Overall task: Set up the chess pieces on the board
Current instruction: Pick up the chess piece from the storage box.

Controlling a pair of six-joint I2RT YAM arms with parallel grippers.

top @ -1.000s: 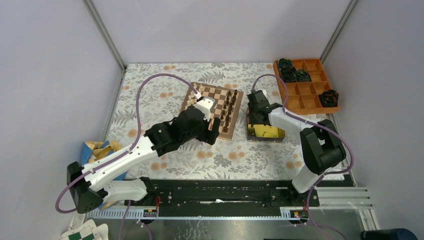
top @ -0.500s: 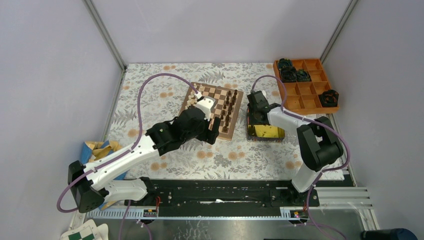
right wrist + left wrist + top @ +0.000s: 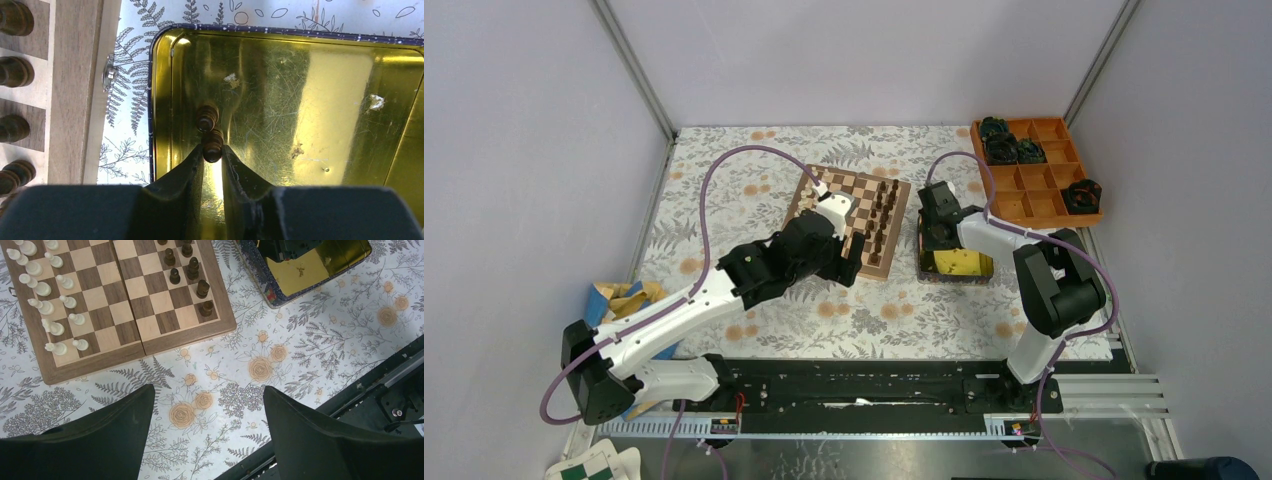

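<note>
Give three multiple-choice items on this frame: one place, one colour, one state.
1. Where is the right claw? A) over the board B) at the orange tray C) inside the yellow tin
2. Colour of the chess piece it pinches? A) cream B) dark brown C) green
3. Left claw is: A) open, empty B) shut on a pawn C) shut on the board's edge
Answers: 1 C, tin walls surround it; 2 B, dark against the gold floor; 3 A, wide gap, only tablecloth in it.

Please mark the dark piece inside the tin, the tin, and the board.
dark piece [image 3: 212, 145]: right wrist view, its body.
tin [image 3: 350, 125]: right wrist view, bare floor.
board [image 3: 185, 336]: left wrist view, wooden border.
</note>
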